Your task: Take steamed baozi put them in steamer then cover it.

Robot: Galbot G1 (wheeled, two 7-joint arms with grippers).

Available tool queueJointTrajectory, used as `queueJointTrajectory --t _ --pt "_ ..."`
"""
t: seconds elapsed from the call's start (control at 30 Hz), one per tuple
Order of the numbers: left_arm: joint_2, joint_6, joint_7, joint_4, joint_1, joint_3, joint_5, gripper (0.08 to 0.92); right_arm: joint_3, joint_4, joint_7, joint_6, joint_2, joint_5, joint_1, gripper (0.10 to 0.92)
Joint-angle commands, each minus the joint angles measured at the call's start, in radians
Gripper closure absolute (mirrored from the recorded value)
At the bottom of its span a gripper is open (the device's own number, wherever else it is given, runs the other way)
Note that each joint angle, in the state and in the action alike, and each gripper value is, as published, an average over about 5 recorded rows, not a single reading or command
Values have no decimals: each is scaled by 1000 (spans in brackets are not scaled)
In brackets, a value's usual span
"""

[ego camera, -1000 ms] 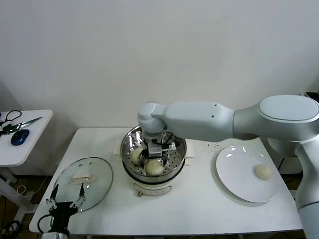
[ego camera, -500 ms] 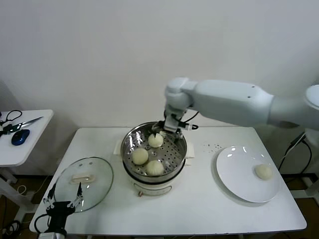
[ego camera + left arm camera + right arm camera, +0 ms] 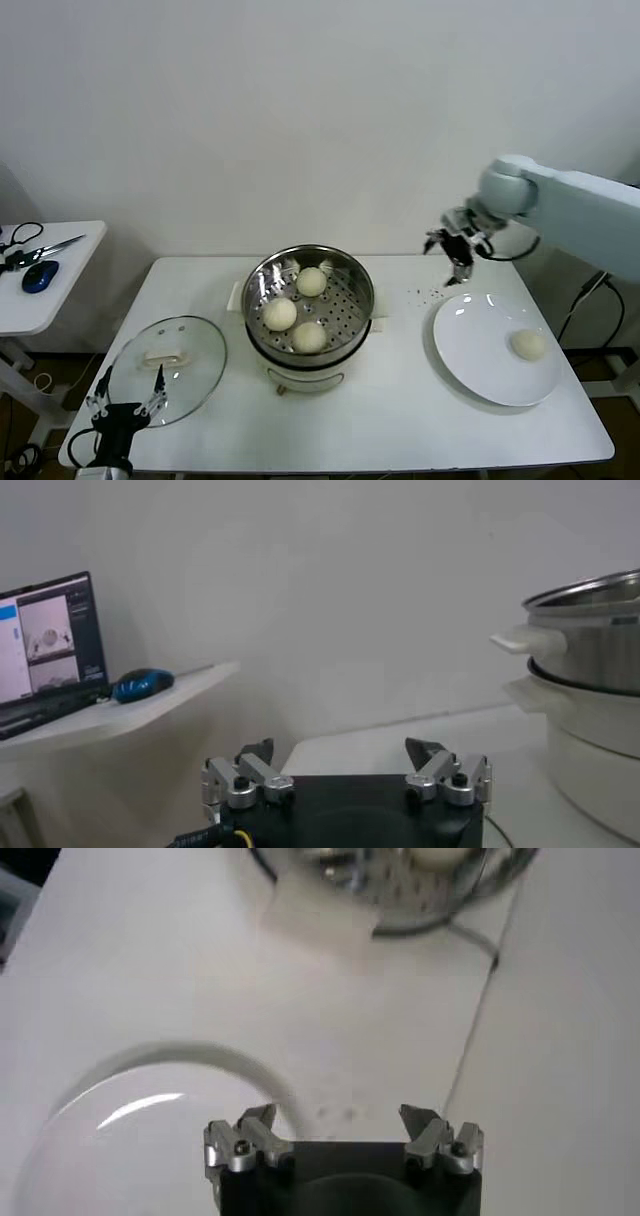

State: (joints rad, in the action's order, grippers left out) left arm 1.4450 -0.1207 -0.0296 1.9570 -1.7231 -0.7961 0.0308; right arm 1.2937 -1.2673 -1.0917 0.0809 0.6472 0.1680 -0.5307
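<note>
We are between buns. Three baozi [image 3: 311, 282] sit on the perforated tray of the steamer [image 3: 310, 262]; the fourth bun [image 3: 528, 345] lies alone on the white plate [image 3: 480, 370] at our right. Our right gripper [image 3: 452, 250] hangs empty above the table, between steamer and plate and just past the plate's far rim, its jaws spread wide. In its wrist view the plate's rim [image 3: 190, 1063] shows to the left of the fingers. Our left gripper [image 3: 126, 402] waits low at the table's near left corner, jaws also apart, just beside the cover [image 3: 168, 362], which lies flat on the table left of the steamer.

Next, as we judge it, the right gripper needs to come down over the last bun and close on it softly enough not to squash the dough. The cover comes after.
</note>
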Motion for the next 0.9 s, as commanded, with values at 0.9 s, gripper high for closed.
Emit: queueJointTrajectory --t 0.9 --pt "38 18 -5 14 -9 -2 -66 177 -655 459 -67 -182 2 -411 652 203"
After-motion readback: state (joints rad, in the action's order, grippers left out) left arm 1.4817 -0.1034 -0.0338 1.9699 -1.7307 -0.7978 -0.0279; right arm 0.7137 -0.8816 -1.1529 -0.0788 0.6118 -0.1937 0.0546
